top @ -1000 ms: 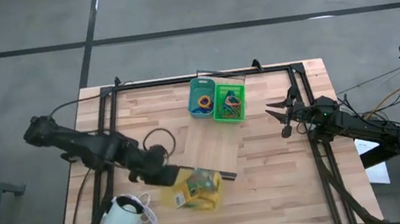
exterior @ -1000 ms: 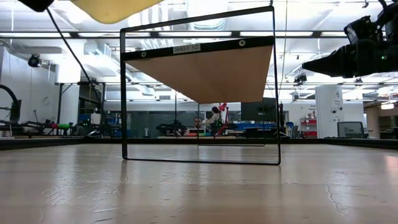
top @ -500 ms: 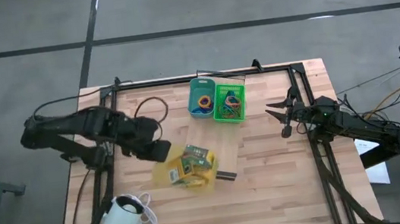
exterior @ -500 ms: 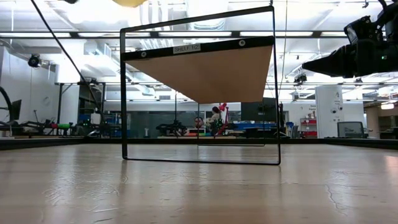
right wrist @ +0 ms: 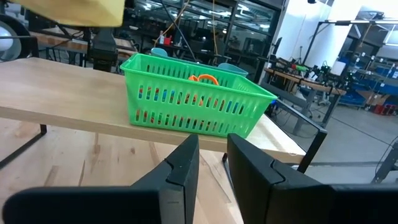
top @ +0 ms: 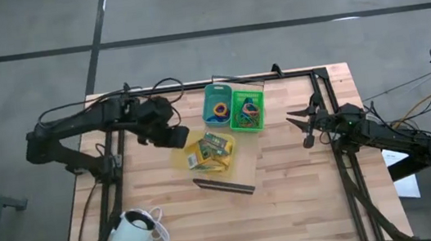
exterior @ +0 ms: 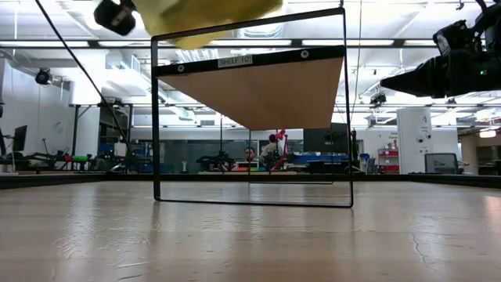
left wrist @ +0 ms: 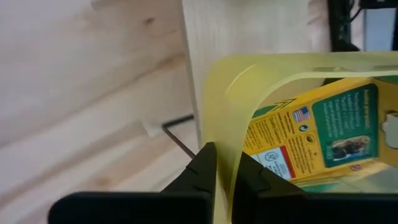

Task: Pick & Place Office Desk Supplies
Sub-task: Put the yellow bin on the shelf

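My left gripper point(top: 175, 136) is clamped on the thin wall of a translucent yellow bin point(top: 205, 152), carried in the air over the wooden shelf board point(top: 241, 162), just short of the teal bin point(top: 216, 105) and green basket point(top: 246, 110) at the shelf's back edge. Both of those hold what look like rubber bands and rings.

Yellow-green crayon boxes point(left wrist: 314, 140) lie loose inside the bin.

Handling call: the bin looks light but flexible. The wall bows in my pinch in the left wrist view, fingers point(left wrist: 202, 168) either side of the rim. A one-side grip means the load hangs off-centre and the bin tilts. The boxes are stiff cardboard and could slide or tip out if I swing fast. The smooth plastic wall is probably slippery, so grip deep on the rim near a corner, where it's stiffest.

Right gripper point(top: 305, 126) waits at the table's right edge, holding nothing, facing the green basket; its fingers point(right wrist: 180, 163) stand slightly apart.
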`<state>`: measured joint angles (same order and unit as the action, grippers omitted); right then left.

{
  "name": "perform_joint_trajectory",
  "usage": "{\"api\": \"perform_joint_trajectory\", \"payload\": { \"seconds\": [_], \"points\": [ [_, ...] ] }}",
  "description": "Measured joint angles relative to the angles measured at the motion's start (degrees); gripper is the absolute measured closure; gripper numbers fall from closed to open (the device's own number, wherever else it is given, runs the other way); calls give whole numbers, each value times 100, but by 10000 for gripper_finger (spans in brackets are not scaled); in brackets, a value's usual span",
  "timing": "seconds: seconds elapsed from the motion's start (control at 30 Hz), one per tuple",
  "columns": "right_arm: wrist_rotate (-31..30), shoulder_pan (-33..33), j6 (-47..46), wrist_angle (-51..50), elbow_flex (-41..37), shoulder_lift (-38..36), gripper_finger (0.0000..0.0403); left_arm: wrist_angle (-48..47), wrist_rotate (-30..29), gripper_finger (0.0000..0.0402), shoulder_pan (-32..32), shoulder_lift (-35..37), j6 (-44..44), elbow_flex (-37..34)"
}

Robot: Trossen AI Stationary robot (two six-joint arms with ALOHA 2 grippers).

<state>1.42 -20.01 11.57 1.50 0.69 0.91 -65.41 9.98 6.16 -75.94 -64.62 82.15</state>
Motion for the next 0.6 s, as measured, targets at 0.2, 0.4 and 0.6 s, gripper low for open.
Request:
{"api": "perform_joint_trajectory", "payload": {
  "seconds": [0.2,0.4,0.6],
  "points": [
    [0,2,0,-5,0,-4,319,28,-164,378,95,-349,337,-4],
    [-1,0,0,-32,0,-2,312,137,-145,378,166,-601,331,-3],
    [-1,0,0,-54,0,-2,317,252,13,378,172,-839,203,-2]
  ]
}}
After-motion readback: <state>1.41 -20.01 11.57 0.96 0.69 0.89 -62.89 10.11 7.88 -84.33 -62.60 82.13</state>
